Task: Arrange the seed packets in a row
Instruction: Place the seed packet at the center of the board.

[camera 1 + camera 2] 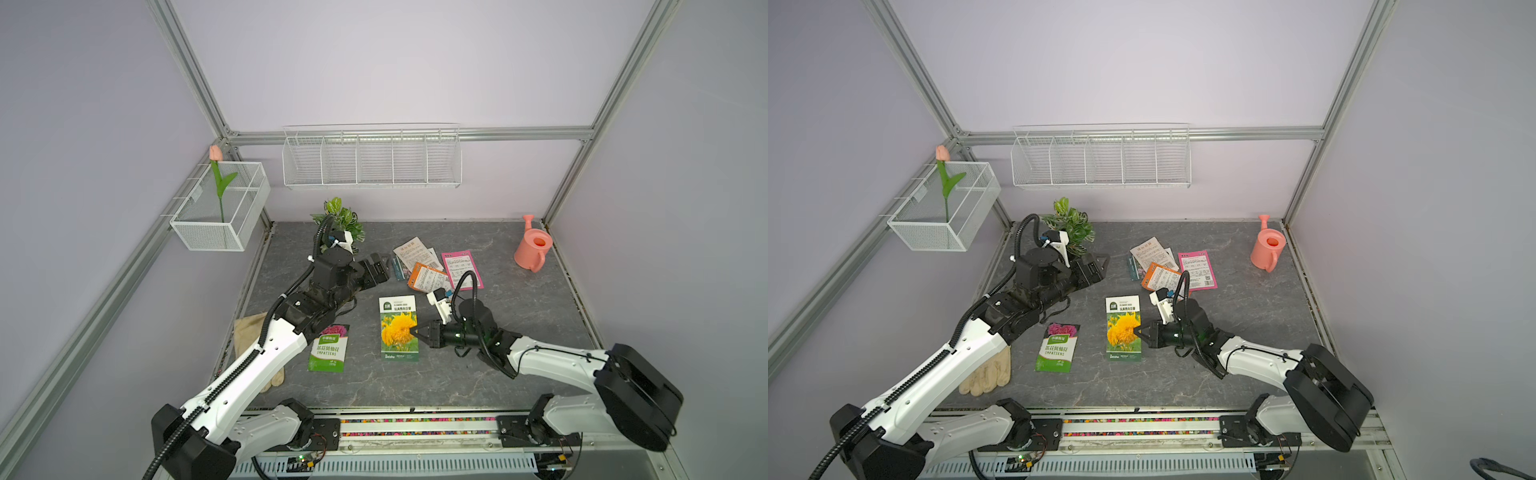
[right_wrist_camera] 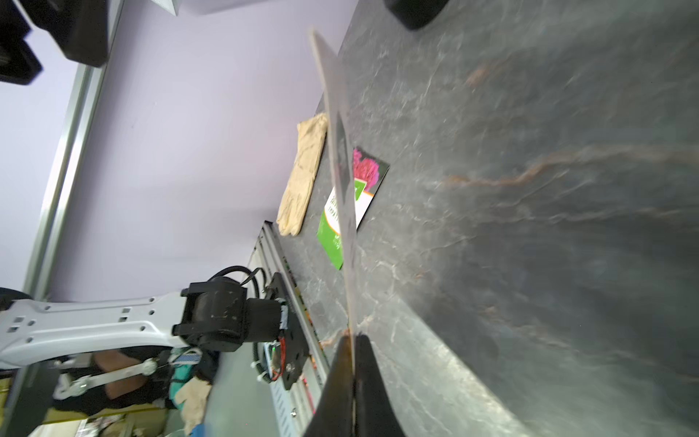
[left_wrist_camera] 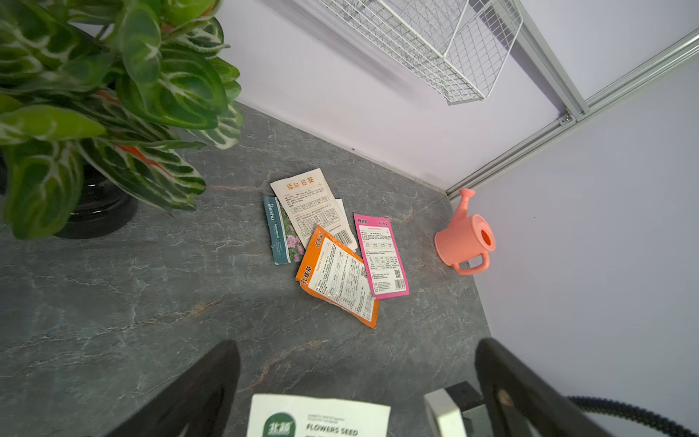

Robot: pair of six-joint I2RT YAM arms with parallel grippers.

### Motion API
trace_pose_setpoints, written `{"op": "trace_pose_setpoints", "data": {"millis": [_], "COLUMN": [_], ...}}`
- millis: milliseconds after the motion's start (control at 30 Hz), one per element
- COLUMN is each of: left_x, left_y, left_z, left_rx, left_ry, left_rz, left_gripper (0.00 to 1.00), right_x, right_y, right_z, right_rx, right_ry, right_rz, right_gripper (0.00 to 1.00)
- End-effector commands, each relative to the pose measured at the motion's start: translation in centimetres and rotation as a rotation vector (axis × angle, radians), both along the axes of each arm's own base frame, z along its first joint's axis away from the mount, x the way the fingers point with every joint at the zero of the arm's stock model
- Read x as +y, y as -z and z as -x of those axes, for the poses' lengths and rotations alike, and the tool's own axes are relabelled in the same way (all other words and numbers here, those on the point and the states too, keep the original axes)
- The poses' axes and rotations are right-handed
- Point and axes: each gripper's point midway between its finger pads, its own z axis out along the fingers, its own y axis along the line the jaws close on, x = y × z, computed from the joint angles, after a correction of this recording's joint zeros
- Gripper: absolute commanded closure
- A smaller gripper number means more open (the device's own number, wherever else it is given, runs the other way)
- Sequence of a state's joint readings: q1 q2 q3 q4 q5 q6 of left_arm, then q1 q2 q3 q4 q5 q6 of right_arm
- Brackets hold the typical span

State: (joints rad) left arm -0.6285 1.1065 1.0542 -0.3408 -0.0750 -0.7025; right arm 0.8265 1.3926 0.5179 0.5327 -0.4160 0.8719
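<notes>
Six seed packets on a grey table. Four in an overlapping pile far centre: white-backed, teal, orange, pink. Green packet flat at near left, just beside a beige glove. Yellow-flower packet near centre, right of the green one, its right edge pinched between the closed fingers of the right gripper. Left gripper spread wide, empty, left of the pile.

Bare desk lies open between the heap of packets and the watering can, while a potted plant blocks the far left corner.
</notes>
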Motion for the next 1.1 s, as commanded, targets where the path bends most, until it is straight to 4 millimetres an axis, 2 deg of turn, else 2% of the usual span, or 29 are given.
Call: {"op": "trace_pose_setpoints", "data": {"millis": [0,233,433,533,800,1067], "left_x": [1.0,1.7,2.5,2.9,3.2,3.7], "left_y": [-0.5,1.1,1.1,1.3,1.8,1.7], "left_z": [0.5,1.4,2.3,2.7,3.4,3.9], "left_rx": [-0.029,0.001,0.0,0.0,0.009,0.006], "left_ry": [-0.029,-0.041,-0.048,-0.054,-0.053,-0.057], "left_rz": [0.006,0.011,0.016,0.015,0.03,0.033], "left_gripper": [0.0,0.0,0.0,0.0,0.0,0.0], "right_x": [2.2,6.1,8.7,9.0,9.8,9.7], "right_y": [-0.3,4.1,6.6,7.3,7.8,8.1], "right_z": [-0.6,-1.1,-0.5,-0.1,0.5,0.0], "right_rx": [0.1,0.298,0.392,0.404,0.409,0.407], "right_ry": [0.043,0.067,0.08,0.09,0.087,0.109], "right_rz": [-0.115,-0.214,-0.264,-0.241,-0.178,-0.169], "right_gripper": [0.93,0.93,0.93,0.93,0.93,0.93]}}
